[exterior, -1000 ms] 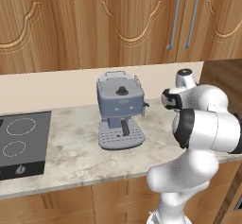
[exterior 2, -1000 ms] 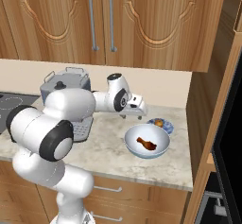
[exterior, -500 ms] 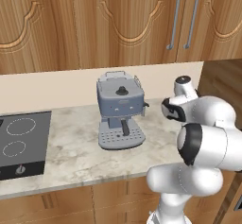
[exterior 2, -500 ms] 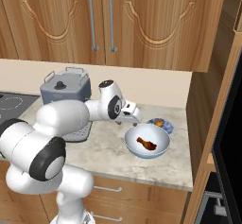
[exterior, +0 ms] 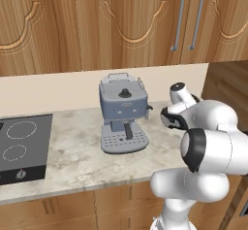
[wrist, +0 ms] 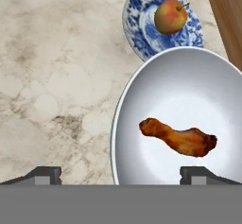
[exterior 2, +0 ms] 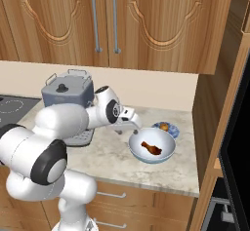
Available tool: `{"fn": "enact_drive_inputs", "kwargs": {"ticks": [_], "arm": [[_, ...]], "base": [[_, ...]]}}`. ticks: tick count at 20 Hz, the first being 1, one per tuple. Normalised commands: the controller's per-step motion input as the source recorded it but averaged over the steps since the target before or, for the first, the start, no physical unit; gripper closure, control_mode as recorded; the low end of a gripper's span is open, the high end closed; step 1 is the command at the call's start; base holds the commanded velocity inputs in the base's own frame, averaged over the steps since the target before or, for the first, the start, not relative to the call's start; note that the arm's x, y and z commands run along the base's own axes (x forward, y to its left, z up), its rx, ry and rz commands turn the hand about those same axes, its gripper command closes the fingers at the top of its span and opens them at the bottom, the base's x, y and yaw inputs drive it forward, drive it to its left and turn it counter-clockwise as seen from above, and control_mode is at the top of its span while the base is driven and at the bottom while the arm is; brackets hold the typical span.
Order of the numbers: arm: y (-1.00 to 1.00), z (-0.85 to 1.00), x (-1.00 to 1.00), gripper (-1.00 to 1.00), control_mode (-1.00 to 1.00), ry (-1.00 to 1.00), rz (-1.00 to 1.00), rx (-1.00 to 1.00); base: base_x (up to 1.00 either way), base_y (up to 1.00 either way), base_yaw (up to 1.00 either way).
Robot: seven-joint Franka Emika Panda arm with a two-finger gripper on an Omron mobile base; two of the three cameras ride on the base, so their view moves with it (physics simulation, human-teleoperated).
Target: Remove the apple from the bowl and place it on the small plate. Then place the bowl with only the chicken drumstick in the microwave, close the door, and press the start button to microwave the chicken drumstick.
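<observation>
The white bowl (wrist: 189, 90) holds just the orange-brown chicken drumstick (wrist: 179, 140). Beyond it, the apple (wrist: 170, 16) rests on the small plate (wrist: 142, 36), a patterned blue saucer. My gripper (wrist: 124, 175) is open, low over the bowl's left rim, with that rim between the two fingertips and nothing gripped. From the right base view, the gripper (exterior 2: 135, 124) hangs at the left edge of the bowl (exterior 2: 168, 152), the drumstick (exterior 2: 150, 148) lies inside, and the apple (exterior 2: 165, 126) sits on the plate (exterior 2: 173, 130) behind. I cannot tell whether the dark appliance front (exterior 2: 239, 127) is the microwave.
A grey-blue coffee machine (exterior: 123, 115) stands on the marble counter (exterior: 72, 161) left of the arm, also seen as the coffee machine (exterior 2: 68, 96). A black cooktop (exterior: 19, 146) lies at the far left. A tall wooden cabinet side (exterior 2: 210, 127) bounds the counter on the right.
The hand has come down and slightly left, towards the bowl's left rim. Its jaws stayed wide apart. Bowl, plate and apple have not moved.
</observation>
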Motion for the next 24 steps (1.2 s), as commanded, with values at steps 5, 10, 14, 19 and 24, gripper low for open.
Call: {"fn": "enact_drive_inputs", "kwargs": {"ticks": [5, 10, 14, 19, 24], "arm": [[0.0, -0.22, -0.13, -1.0, -1.0, 0.04, 0.0, -0.05], [0.0, -0.24, -0.02, -1.0, -1.0, 0.04, 0.0, -0.06], [0.0, -0.17, 0.0, -1.0, -1.0, 0.04, 0.0, -0.03], [0.0, -0.16, 0.0, -1.0, -1.0, 0.03, 0.0, -0.01], [-0.03, -0.12, 0.0, -1.0, -1.0, 0.01, 0.0, 0.0]], "base": [[0.0, 0.0, 0.0], [0.0, 0.0, 0.0], [0.0, 0.0, 0.0], [0.0, 0.0, 0.0], [0.0, 0.0, 0.0]]}}
